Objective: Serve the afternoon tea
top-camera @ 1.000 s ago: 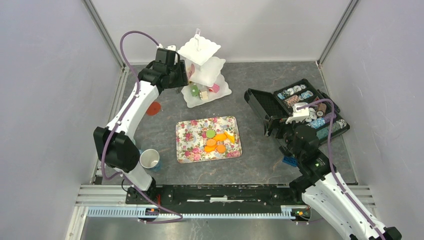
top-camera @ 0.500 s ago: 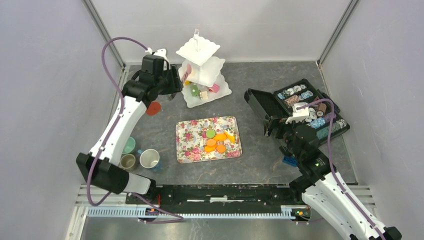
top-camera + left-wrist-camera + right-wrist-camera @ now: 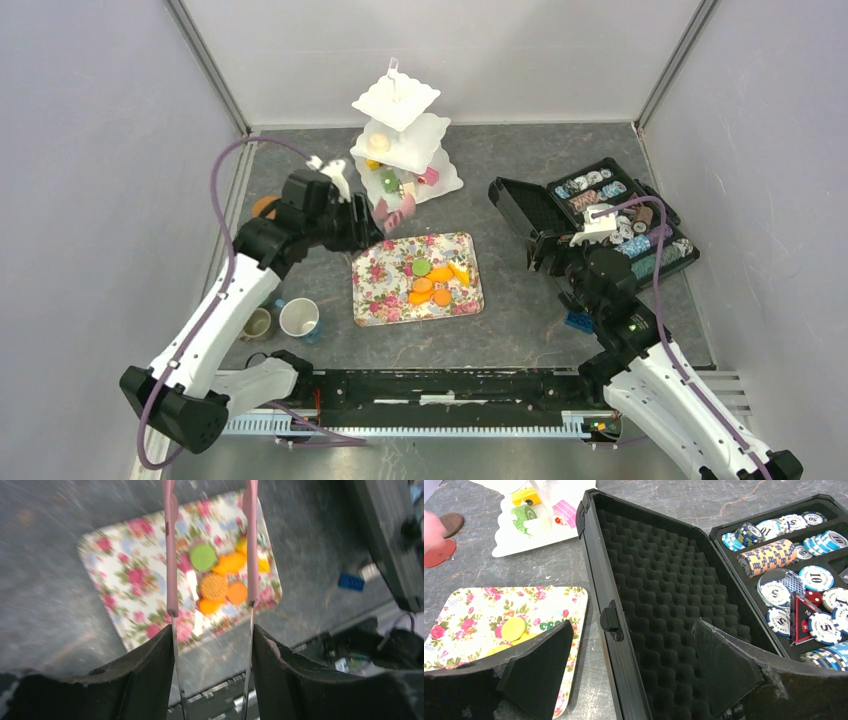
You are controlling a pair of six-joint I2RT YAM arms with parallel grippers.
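Several biscuits lie on the tray beneath the left jaws, half-closed on pink tongs.

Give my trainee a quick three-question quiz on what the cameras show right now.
1. True or false: the right gripper is gripping a cup.
2. What does the left gripper hold? A) pink tongs B) a saucer C) a cake
3. Fill in: the orange biscuits lie on the ____ tray.
Key: 1 false, its jaws are open and hold nothing; 2 A; 3 floral.
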